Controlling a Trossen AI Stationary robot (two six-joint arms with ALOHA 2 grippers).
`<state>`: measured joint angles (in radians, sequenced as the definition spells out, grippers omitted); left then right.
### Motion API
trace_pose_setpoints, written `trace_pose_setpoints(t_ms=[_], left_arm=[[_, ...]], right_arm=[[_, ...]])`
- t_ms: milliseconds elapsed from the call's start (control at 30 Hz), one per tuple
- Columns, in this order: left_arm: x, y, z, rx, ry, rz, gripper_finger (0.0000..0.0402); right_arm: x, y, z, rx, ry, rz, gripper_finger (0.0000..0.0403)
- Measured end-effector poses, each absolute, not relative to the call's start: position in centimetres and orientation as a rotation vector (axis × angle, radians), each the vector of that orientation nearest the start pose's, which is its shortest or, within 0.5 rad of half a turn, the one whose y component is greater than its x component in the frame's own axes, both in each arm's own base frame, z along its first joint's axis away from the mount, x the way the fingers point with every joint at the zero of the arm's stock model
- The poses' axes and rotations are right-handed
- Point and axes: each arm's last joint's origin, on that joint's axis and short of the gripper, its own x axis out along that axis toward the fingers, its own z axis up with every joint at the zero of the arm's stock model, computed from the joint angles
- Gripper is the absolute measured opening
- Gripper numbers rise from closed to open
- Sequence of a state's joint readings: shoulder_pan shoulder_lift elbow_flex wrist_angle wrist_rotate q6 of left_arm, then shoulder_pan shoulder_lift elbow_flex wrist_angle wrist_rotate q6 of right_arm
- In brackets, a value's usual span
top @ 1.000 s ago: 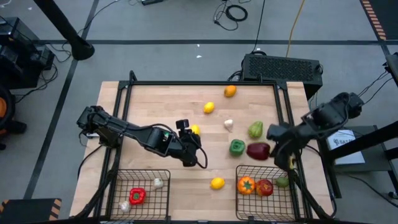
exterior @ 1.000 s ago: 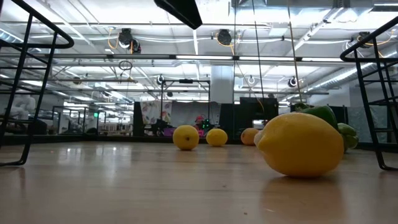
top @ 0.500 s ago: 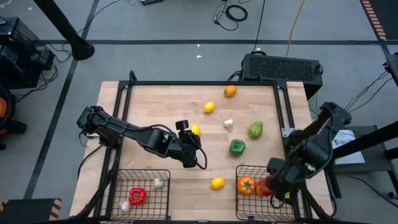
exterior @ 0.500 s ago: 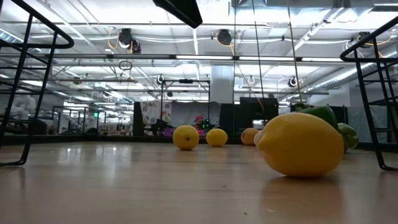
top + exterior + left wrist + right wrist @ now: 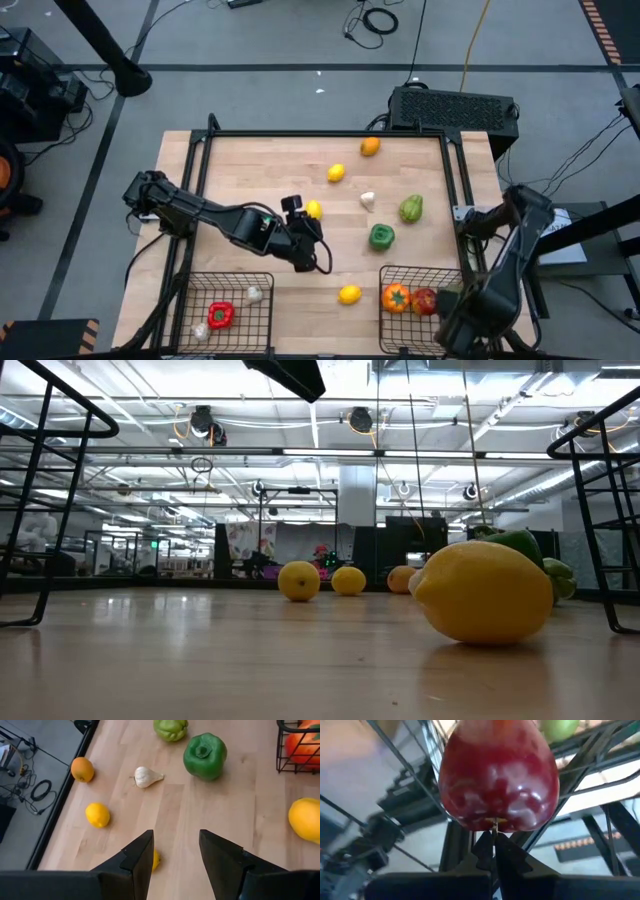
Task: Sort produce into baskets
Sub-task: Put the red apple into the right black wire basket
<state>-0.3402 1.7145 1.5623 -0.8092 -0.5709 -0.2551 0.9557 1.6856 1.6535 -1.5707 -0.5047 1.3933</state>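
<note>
High view: the right gripper [image 5: 455, 322] hangs over the right basket [image 5: 400, 275], its jaws pinched on the stem of a red apple [image 5: 497, 775]. The left gripper [image 5: 175, 851] hovers mid-desk [image 5: 270, 170] beside a lemon [image 5: 313, 209], jaws apart. The left basket [image 5: 235, 283] holds a red pepper [image 5: 220, 315] and garlic [image 5: 254, 293].

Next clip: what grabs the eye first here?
The red apple fills the right wrist view, right in front of the right end effector, at the right basket. In the low view a lemon looms large on the wood. The left end effector hangs open mid-table.
</note>
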Motion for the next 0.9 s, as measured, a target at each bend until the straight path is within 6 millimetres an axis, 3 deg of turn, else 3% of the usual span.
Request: trace_pose_setpoints(t_ms=[367, 900], left_arm=[[34.7, -11.8, 31.4, 0.169, 0.773, 0.286, 0.0166], [34.7, -11.9, 31.5, 0.162, 0.760, 0.284, 0.0166]], right_arm=[[16.8, 27.6, 26.5, 0.228, 2.138, -0.156, 0.0000], [15.6, 25.6, 21.4, -0.002, 2.284, -0.087, 0.0003]])
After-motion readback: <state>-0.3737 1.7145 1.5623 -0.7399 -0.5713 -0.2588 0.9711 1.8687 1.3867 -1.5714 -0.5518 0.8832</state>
